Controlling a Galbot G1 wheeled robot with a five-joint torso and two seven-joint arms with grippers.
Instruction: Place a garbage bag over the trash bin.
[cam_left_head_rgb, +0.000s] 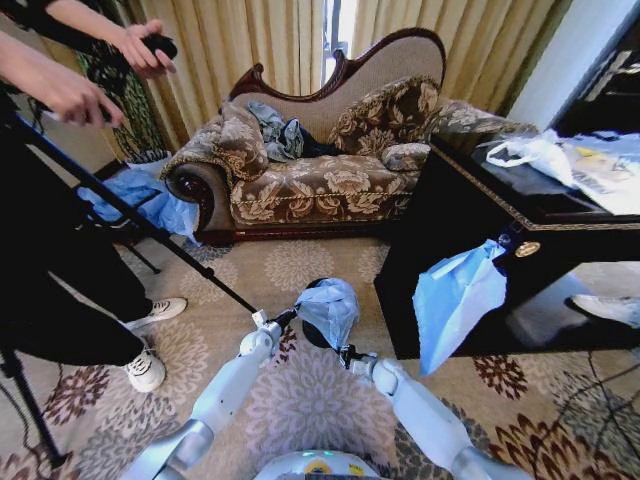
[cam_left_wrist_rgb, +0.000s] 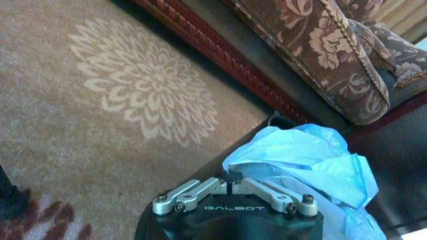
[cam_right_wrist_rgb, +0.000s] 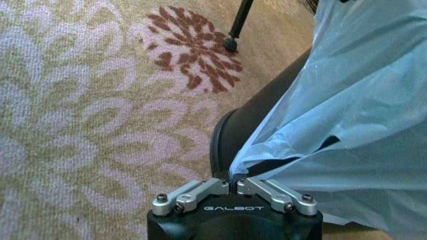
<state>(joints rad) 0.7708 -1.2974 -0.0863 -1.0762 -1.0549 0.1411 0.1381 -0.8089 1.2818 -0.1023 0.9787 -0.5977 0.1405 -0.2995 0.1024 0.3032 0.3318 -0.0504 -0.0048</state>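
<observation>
Both arms reach forward to the trash bin (cam_left_head_rgb: 312, 335), which stands on the patterned carpet (cam_left_head_rgb: 300, 400) in front of the sofa (cam_left_head_rgb: 320, 170), just left of the dark low table (cam_left_head_rgb: 470, 230). The garbage bag (cam_left_head_rgb: 328, 308) is draped loosely over the bin's top, bunched up, black wall exposed below it. Left gripper (cam_left_head_rgb: 274, 320) sits at the bin's left side, right gripper (cam_left_head_rgb: 345, 355) at its near right side. In the left wrist view the left gripper (cam_left_wrist_rgb: 230, 184) has its fingers pressed together, with bag film (cam_left_wrist_rgb: 307, 160) right at the tips; can't tell if film is pinched. In the right wrist view the right gripper (cam_right_wrist_rgb: 233, 181) is clamped on a bag edge (cam_right_wrist_rgb: 347, 110) at the bin rim (cam_right_wrist_rgb: 223, 135). A larger pale blue bundle (cam_left_head_rgb: 455, 300) hangs off the table's front.
</observation>
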